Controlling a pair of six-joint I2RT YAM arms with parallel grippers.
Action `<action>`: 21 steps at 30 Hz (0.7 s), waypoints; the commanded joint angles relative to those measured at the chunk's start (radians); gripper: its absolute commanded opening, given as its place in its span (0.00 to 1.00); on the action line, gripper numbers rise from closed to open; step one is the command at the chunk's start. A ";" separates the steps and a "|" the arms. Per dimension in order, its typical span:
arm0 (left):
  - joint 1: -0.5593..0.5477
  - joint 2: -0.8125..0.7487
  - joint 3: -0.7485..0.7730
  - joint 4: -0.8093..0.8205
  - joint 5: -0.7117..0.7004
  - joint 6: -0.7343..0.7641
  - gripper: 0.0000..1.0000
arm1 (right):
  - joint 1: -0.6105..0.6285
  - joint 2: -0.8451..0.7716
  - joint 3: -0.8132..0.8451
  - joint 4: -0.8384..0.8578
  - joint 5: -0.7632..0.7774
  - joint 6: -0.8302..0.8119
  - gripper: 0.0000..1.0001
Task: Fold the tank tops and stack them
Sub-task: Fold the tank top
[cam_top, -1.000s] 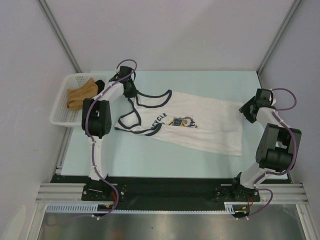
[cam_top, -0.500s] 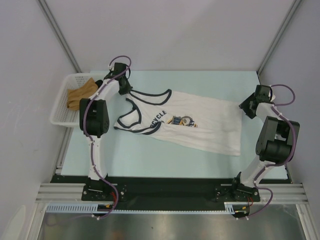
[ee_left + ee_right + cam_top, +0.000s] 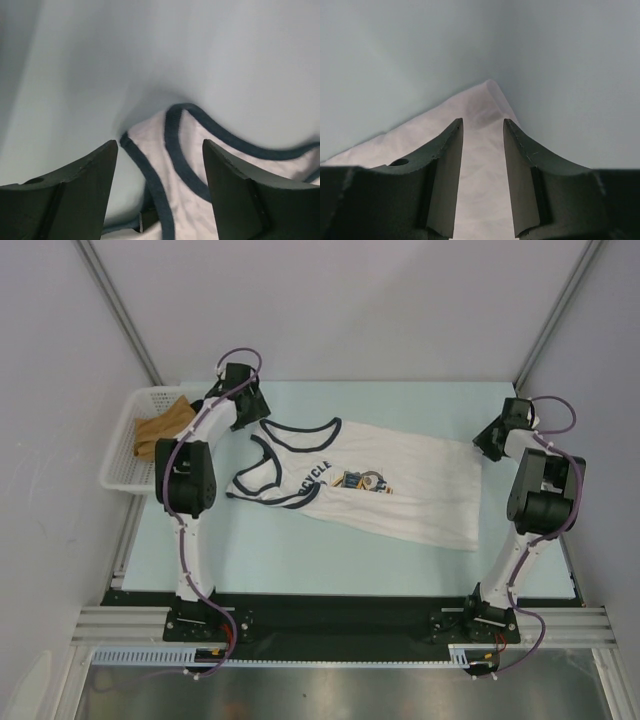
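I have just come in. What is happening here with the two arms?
Two arms are set at a white sleeveless cloth tank top with navy trim, which lies partly folded on the pale green table. The left gripper has its fingers open over a shoulder strap; the right gripper has its fingers open over a hem corner. Neither grips the cloth. A white basket holding tan cloth stands at the left.
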 commanded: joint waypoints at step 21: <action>-0.264 0.278 0.355 0.125 0.278 -0.035 0.66 | 0.033 0.119 0.114 0.002 0.090 -0.052 0.00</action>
